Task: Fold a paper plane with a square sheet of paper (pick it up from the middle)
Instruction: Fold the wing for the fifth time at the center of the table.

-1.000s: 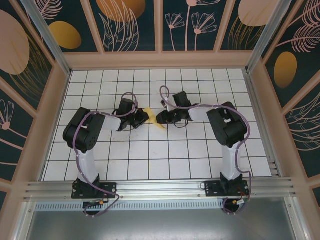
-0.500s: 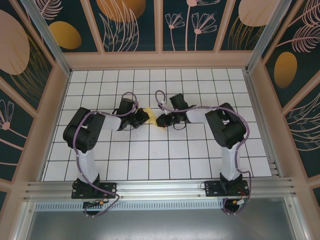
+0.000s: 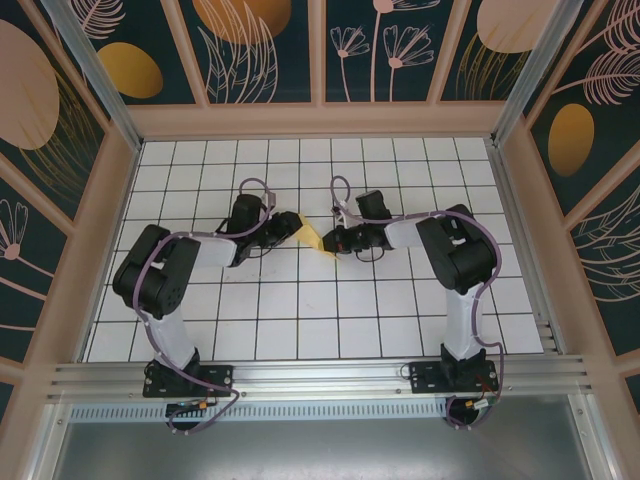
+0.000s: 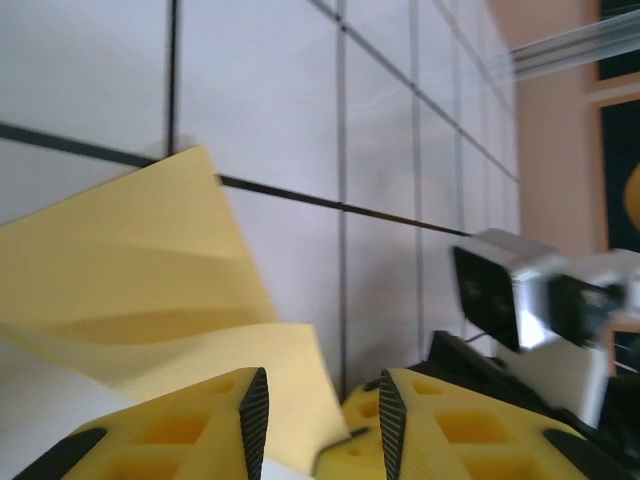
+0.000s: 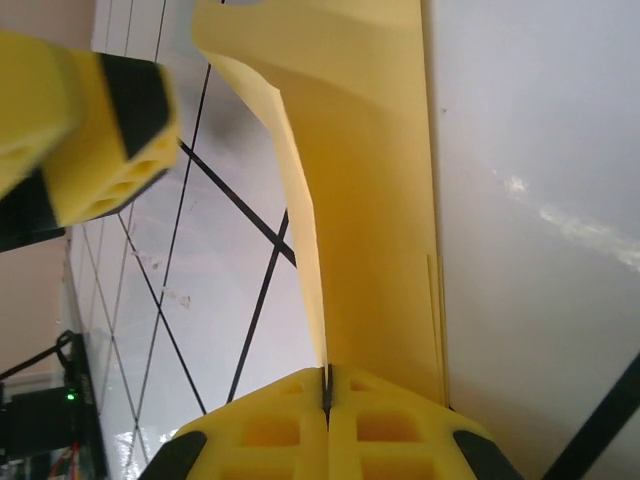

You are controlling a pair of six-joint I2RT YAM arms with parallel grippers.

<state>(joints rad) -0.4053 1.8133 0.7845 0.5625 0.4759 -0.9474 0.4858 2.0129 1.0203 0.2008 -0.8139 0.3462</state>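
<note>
Top external view: two black robot arms reach inward over a white tiled table (image 3: 300,310), and their claws nearly meet at its middle. A small folded yellow sheet of paper (image 3: 308,236) sits between the two claws, touching only the right one. The left gripper (image 3: 284,229) comes at the paper from one side, and the right gripper (image 3: 330,240) meets it from the opposite side.

Left wrist view: the left gripper (image 4: 318,425) shows two yellow fingers with dark ribbed pads, standing a narrow way apart and not pressed together. One corner of the sheet of paper (image 4: 150,260) shows through the gap between them. The rest spreads ahead of the fingertips and off to one side, in overlapping yellow layers with soft creases, lying low over the tiles. Beyond the far fingertip, close by, is the right arm's wrist (image 4: 520,295), a silver and black block.

Right wrist view: the right gripper (image 5: 327,388) has its two yellow fingers pressed flat together, pinching the paper's edge. From that pinch the sheet of paper (image 5: 370,180) runs straight ahead as a long yellow strip with one side curled up off the table. One of the left gripper's yellow fingers (image 5: 105,135) sits ahead and to the side, near the curled edge.
</note>
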